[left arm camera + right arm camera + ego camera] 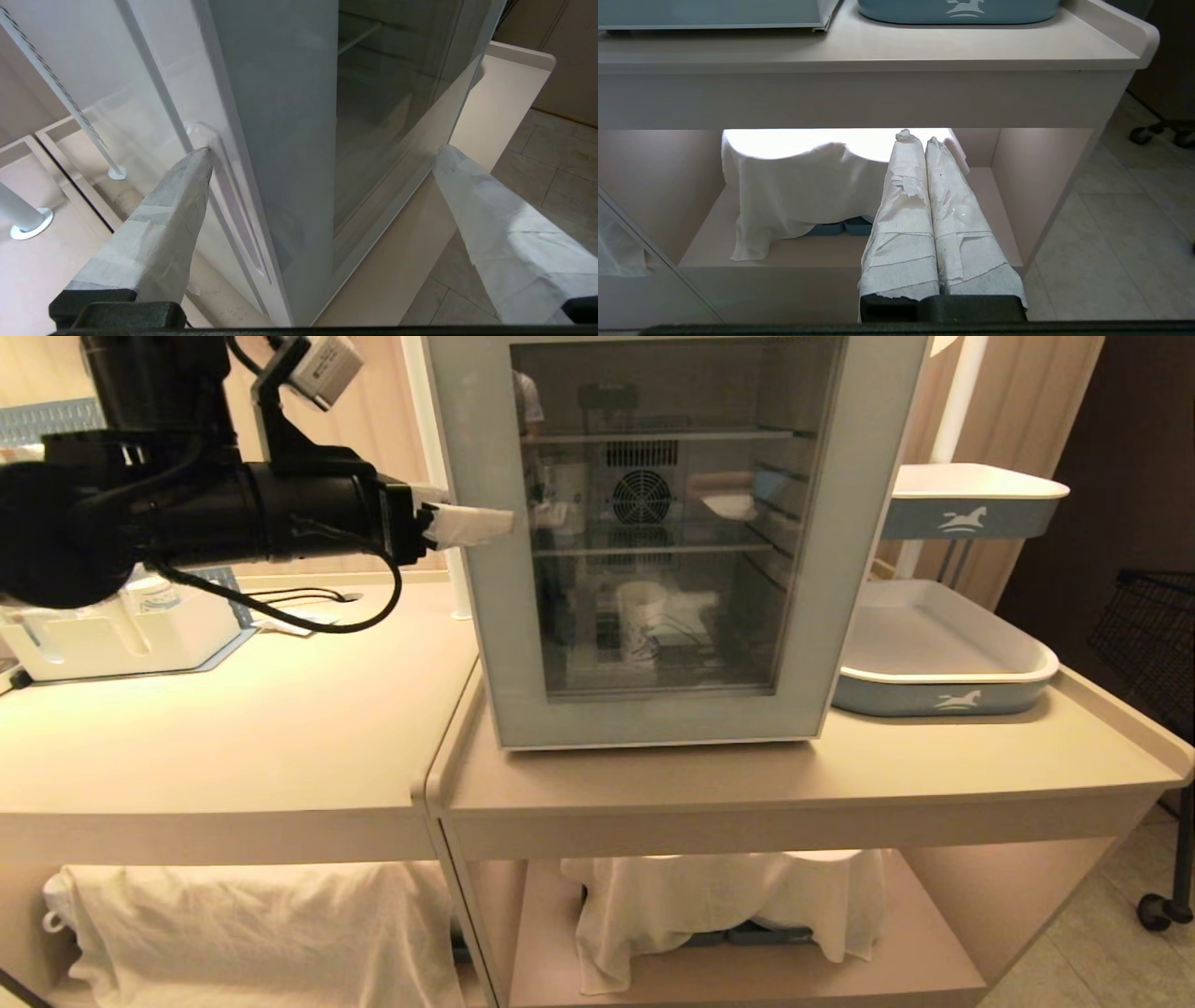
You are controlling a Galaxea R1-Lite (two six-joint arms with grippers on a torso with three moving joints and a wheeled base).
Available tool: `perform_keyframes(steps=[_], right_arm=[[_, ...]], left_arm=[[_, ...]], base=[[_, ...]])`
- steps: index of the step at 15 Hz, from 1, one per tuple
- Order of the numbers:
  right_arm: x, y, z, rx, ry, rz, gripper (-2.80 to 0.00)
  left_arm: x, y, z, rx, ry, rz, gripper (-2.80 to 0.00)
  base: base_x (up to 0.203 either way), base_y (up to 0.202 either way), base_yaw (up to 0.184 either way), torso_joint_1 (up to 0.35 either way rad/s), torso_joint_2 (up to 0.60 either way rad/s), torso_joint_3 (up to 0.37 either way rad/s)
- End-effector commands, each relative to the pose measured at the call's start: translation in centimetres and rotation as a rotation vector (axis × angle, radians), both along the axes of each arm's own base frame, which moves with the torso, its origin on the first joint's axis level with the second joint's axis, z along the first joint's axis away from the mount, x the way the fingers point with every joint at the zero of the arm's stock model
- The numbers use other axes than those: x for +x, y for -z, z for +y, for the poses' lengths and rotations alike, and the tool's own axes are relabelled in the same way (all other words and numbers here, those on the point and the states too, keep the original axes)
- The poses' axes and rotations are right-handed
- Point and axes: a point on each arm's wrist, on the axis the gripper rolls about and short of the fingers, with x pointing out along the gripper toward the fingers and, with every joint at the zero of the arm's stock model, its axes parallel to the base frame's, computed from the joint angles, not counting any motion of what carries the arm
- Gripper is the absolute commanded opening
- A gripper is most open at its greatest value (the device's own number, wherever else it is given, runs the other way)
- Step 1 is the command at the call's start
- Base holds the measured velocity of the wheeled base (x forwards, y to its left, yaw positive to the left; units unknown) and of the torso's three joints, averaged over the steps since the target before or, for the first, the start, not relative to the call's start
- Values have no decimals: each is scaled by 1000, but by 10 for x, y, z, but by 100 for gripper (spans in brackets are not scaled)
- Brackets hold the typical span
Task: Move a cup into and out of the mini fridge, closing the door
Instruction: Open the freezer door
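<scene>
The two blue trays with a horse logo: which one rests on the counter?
The lower tray, beside the mini fridge, rests on the counter; the upper tray sits raised on a stand.

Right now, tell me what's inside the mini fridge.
Through the door of the mini fridge: the cup on the bottom, wire shelves, rear fan. Reflections obscure the rest.

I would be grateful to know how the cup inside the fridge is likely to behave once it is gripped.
The cup looks like thin paper, so probably light and easily crushed. It stands upright, tall and narrow, so a nudge may tip it. The left tool has wrapped fingers, which likely help against slipping.
</scene>
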Motion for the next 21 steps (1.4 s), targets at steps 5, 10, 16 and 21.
perform_keyframes(steps=[5, 10, 16, 21], right_arm=[[0, 0, 0, -1, 0, 1, -280], [0, 0, 0, -1, 0, 1, -280], [0, 0, 0, -1, -2, 1, -280], [0, 0, 0, -1, -2, 1, -280]], left_arm=[[-1, 13, -5, 4, -13, 55, 0], [3, 26, -6, 8, -17, 67, 0], [8, 27, -8, -34, -46, 75, 0], [3, 25, -9, -37, -37, 78, 0]], base=[[0, 0, 0, 0, 0, 0], [0, 0, 0, 0, 0, 0], [0, 0, 0, 0, 0, 0], [0, 0, 0, 0, 0, 0]])
